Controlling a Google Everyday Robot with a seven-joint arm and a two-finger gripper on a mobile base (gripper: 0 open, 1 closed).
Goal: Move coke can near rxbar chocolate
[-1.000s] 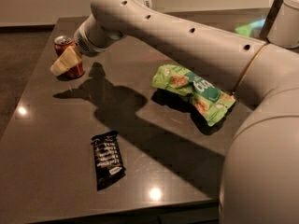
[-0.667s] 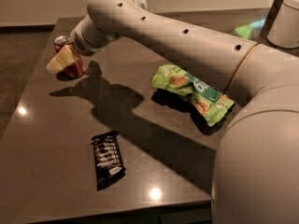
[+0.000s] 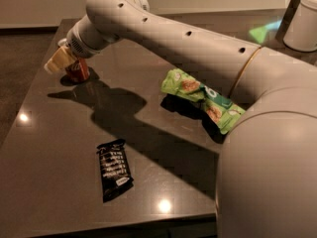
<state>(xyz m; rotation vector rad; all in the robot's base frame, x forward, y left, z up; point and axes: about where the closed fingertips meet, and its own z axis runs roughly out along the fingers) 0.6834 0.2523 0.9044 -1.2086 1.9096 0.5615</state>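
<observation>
The coke can (image 3: 79, 72) stands upright at the far left of the dark table (image 3: 54, 138); only its red lower body and a bit of its silver top show, the rest is hidden behind the wrist. My gripper (image 3: 63, 61) is right at the can, moving level across its upper left side. The rxbar chocolate (image 3: 115, 168), a flat black wrapper with white lettering, lies near the table's front edge, well in front of the can and a little to its right. My long arm reaches across the table from the right.
A green snack bag (image 3: 203, 97) lies at the middle right of the table, partly under my arm. A white container (image 3: 303, 26) stands at the far right back. The table's left edge is close to the can.
My gripper has shifted a little left across the coke can, whose silver top is now mostly covered. The can, the bar and the bag have not moved.
</observation>
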